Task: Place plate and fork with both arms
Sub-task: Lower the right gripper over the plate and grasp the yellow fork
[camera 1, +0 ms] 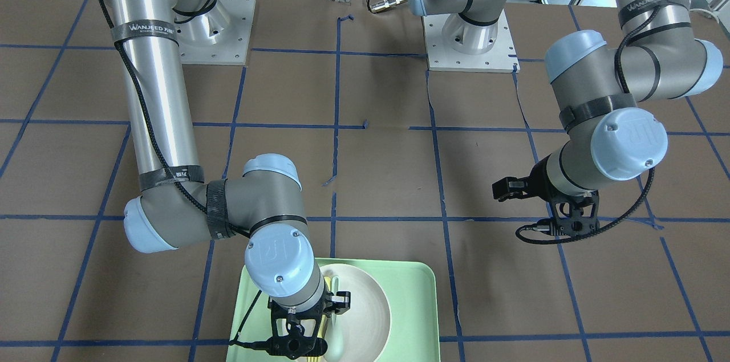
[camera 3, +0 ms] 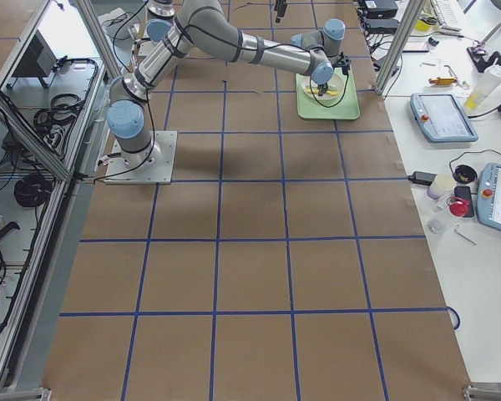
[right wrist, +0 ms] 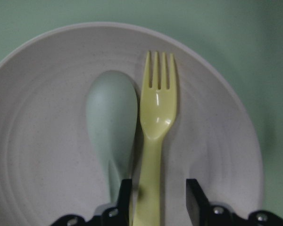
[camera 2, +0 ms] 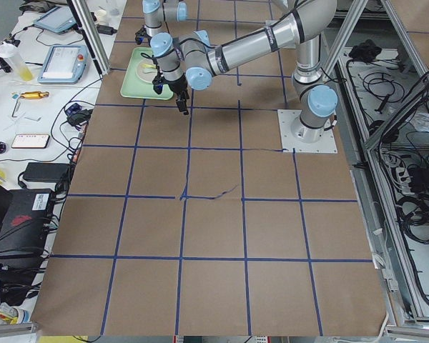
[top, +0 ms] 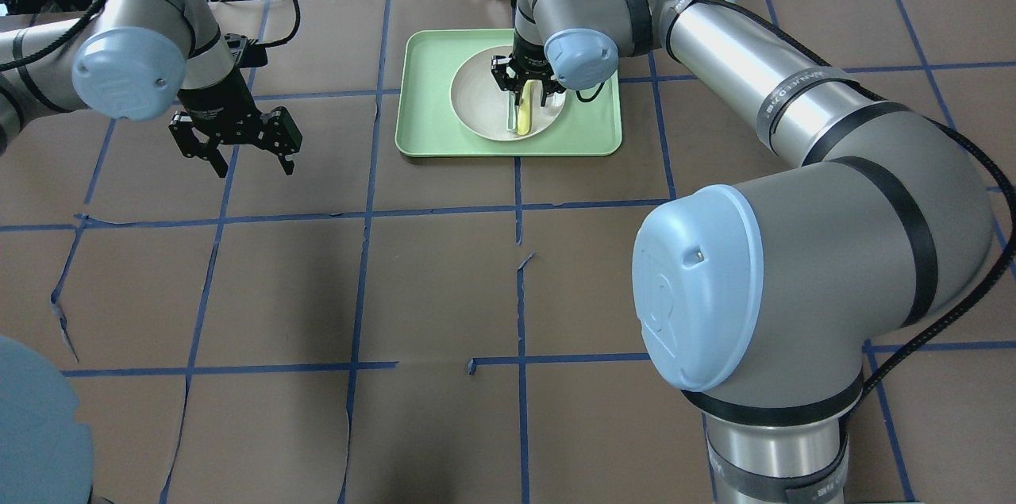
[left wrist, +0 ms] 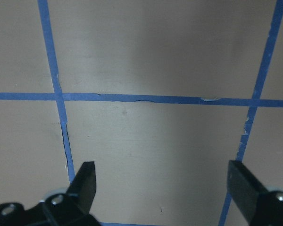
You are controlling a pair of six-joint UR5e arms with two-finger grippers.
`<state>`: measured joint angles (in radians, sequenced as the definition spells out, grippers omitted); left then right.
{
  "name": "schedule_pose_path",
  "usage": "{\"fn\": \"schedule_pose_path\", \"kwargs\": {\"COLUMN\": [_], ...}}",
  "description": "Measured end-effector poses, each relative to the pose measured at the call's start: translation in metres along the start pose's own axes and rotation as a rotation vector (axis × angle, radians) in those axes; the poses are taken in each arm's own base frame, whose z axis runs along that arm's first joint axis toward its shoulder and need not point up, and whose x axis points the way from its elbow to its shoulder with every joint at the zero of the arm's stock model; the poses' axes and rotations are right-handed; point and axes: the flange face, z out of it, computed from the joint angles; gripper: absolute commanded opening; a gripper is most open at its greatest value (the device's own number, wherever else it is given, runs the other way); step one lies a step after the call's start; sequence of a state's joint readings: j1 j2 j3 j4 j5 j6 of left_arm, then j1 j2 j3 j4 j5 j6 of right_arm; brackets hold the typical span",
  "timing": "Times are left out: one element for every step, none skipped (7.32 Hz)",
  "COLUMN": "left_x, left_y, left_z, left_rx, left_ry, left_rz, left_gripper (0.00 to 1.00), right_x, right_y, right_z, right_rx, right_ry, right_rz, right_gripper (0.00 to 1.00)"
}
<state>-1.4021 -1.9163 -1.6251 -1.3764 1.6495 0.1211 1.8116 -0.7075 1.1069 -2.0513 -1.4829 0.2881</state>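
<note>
Here the fork (right wrist: 155,117) lies beside a spoon (right wrist: 111,117) in the plate (right wrist: 37,141), upper middle of the overhead view. The right gripper (right wrist: 159,188) straddles its handle, fingers apart. The left gripper (top: 252,163) hangs spread wide at upper left.
</note>
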Motion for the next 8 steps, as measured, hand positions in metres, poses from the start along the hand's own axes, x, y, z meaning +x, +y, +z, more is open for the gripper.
{"fn": "schedule_pose_path", "kwargs": {"left_x": [0.0,0.0,0.0,0.0,0.0,0.0,0.0,-0.001], "left_y": [-0.001,-0.002,-0.002,-0.002,-0.002,-0.002,-0.002,-0.001], "left_z": [0.001,0.002,0.003,0.003,0.003,0.004,0.005,0.006], "left_rx": [0.0,0.0,0.0,0.0,0.0,-0.001,-0.003,-0.007], "left_ry": [-0.001,-0.001,0.0,-0.001,-0.001,-0.001,-0.002,-0.007], "left_rz": [0.0,0.0,0.0,0.0,0.0,0.001,0.002,0.004], "left_gripper": [1.0,1.0,1.0,1.0,1.0,1.0,1.0,1.0], "right_x": [0.0,0.0,0.001,0.001,0.001,0.001,0.0,-0.001], "right_y": [0.0,0.0,0.0,0.001,0.001,0.001,0.002,0.002], "right_z": [0.002,0.004,0.006,0.007,0.007,0.005,0.001,-0.005], "right_rx": [-0.002,-0.004,-0.008,-0.011,-0.013,-0.013,-0.011,-0.006], "right_ry": [0.001,0.001,0.002,0.002,0.003,0.003,0.002,-0.002], "right_rz": [0.0,0.001,0.003,0.003,0.002,0.001,0.006,0.016], "right_gripper": [0.34,0.32,0.13,0.0,0.0,0.0,0.0,0.0]}}
